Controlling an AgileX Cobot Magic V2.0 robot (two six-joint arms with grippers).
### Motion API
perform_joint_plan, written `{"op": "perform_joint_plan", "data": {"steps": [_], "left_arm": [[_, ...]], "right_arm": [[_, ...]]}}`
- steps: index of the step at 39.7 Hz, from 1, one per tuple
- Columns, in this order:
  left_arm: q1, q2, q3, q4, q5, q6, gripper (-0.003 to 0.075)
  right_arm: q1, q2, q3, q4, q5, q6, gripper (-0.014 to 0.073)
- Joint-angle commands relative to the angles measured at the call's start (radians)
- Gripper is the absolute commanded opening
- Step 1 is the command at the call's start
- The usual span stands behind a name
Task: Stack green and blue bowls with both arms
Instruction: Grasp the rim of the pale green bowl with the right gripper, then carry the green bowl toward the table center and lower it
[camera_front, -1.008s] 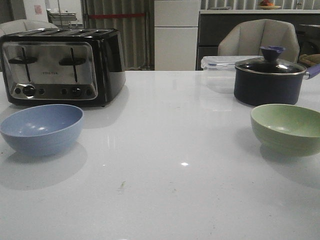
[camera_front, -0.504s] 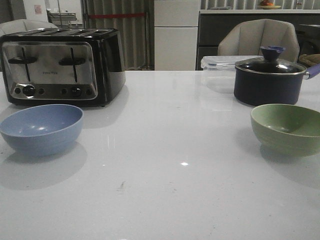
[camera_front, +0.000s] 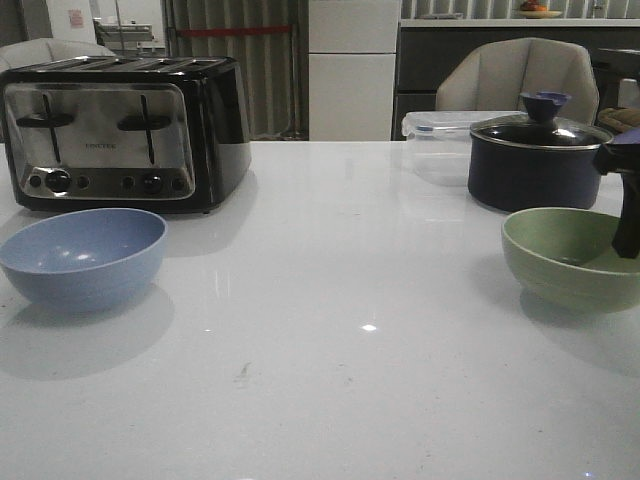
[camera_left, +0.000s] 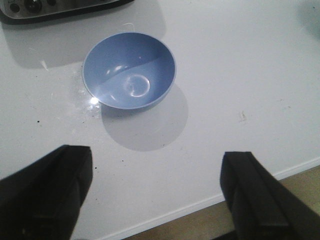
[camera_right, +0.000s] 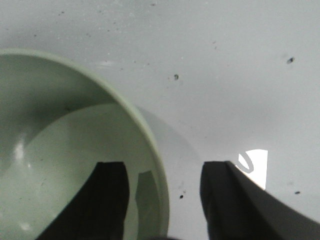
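The right hand (camera_right: 162, 200) straddles the green bowl (camera_front: 575, 255) rim near the desk (camera_front: 340, 300) right edge, fingers apart, unclamped. The left hand (camera_left: 155, 195), open, hovers short of the blue bowl (camera_left: 129, 70), left edge.

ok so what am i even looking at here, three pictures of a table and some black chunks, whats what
It is a two-armed robot at a white table. One picture looks forward over the table; the other two come from cameras on each wrist, and the black chunks are gripper fingers.

On the table: a pale green round bowl, a dusty blue round bowl, a chrome and black toaster, a dark navy lidded pot and a clear plastic box.

The right gripper is open, one finger inside the green bowl's rim and one outside. The left gripper is open, away from the blue bowl. Nothing is held.
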Motion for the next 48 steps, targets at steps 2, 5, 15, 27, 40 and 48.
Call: {"op": "perform_joint_plan", "data": {"steps": [2, 5, 15, 27, 40, 48], "left_arm": [[-0.008, 0.001, -0.034, -0.013, -0.07, 0.003, 0.0581], [-0.008, 0.001, -0.034, -0.015, -0.07, 0.003, 0.0581], [-0.008, 0.001, -0.034, -0.015, -0.07, 0.003, 0.0581], [-0.008, 0.001, -0.034, -0.015, -0.072, 0.003, 0.0581], [-0.008, 0.001, -0.034, -0.015, -0.072, 0.003, 0.0581], [-0.008, 0.001, -0.034, -0.015, -0.072, 0.003, 0.0581]], "right_arm": [[-0.006, -0.029, -0.033, 0.012, -0.042, -0.023, 0.0304], [-0.006, -0.029, -0.033, 0.01, -0.044, -0.028, 0.0237], [0.004, -0.082, -0.033, 0.011, -0.031, -0.028, 0.0078], [0.241, -0.264, -0.139, 0.01, 0.098, -0.096, 0.0062], [0.563, -0.186, -0.291, 0.009, 0.173, -0.096, 0.0062], [0.641, -0.087, -0.291, -0.013, 0.164, -0.06, 0.0062]]}}
